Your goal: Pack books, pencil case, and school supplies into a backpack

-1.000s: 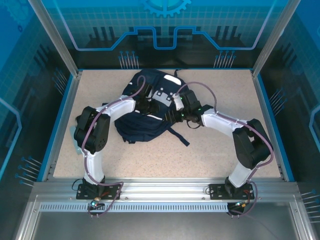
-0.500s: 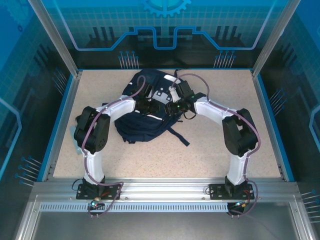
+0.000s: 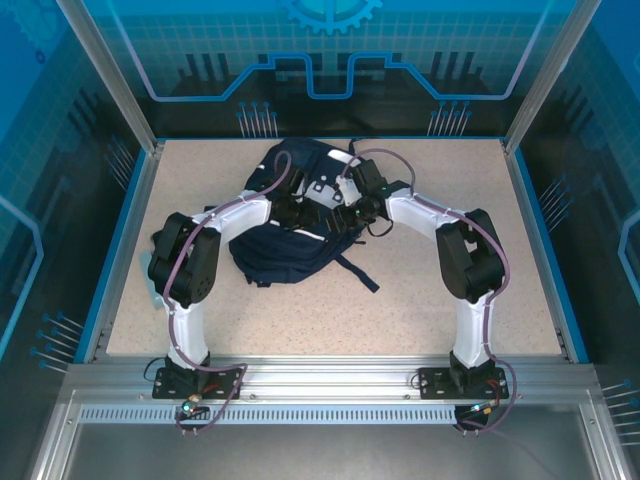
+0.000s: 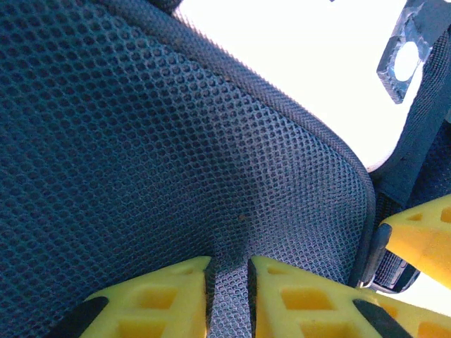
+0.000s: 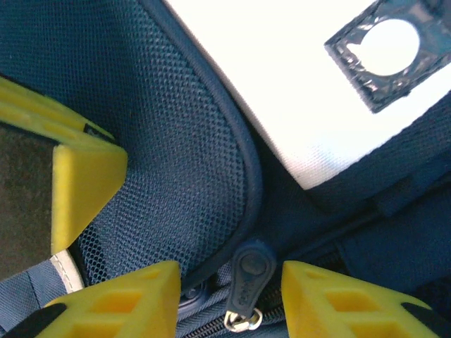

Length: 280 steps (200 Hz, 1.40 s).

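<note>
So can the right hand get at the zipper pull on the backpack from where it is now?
Probably yes. The zipper pull lies uncovered between the open fingers of the right hand, so closing should catch it. The left hand, pinching mesh on the backpack off to one side, looks clear of it.

Top-down shot is bright and even, with a blue tint off the glowing blue enclosure walls (image 3: 60, 200) and only soft shadows on the speckled beige counter (image 3: 420, 300). Up close, the white patch (image 5: 282, 84) on the navy-blue fabric backpack (image 3: 285, 245) is totally blown out. The dark mesh (image 4: 141, 141) looks crisp, and the bottom edges go a bit soft.
</note>
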{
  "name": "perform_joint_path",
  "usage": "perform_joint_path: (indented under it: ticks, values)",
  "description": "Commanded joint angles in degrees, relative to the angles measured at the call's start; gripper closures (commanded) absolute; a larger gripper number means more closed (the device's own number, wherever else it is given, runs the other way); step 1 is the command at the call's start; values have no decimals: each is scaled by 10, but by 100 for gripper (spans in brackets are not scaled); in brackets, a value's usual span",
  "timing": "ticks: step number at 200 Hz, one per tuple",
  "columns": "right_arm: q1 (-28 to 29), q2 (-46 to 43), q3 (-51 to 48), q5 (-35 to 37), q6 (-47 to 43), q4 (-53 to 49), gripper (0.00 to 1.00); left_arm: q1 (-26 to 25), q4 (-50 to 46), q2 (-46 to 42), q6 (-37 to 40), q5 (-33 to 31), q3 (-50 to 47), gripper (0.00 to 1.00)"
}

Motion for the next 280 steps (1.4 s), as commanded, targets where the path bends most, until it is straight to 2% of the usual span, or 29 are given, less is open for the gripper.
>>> perform_joint_path:
  ticks: [1,27,125,209,238,252,260,277,280]
  values:
    - [-9,17,19,-44,-13,-17,60,2,-49,32,13,-23,-3,77]
    - [-8,17,13,-66,-27,-17,66,2,-49,33,13,-23,-1,77]
    - [-8,-8,-20,-71,-46,-9,100,2,-52,40,10,-27,3,77]
    - [21,-59,-116,-156,-57,55,100,3,-50,55,-10,-24,5,78]
    - [33,-80,-142,-130,-24,79,100,3,-51,50,-10,-20,3,78]
    - [32,-124,-164,-83,-7,97,100,3,-56,41,-7,-19,3,78]
    - [32,-147,-168,-54,-6,96,93,2,-56,34,-4,-16,3,78]
    - [32,-170,-157,7,-4,76,63,2,-59,20,1,-13,7,77]
    - [31,-169,-152,20,-3,69,60,2,-58,19,1,-11,8,77]
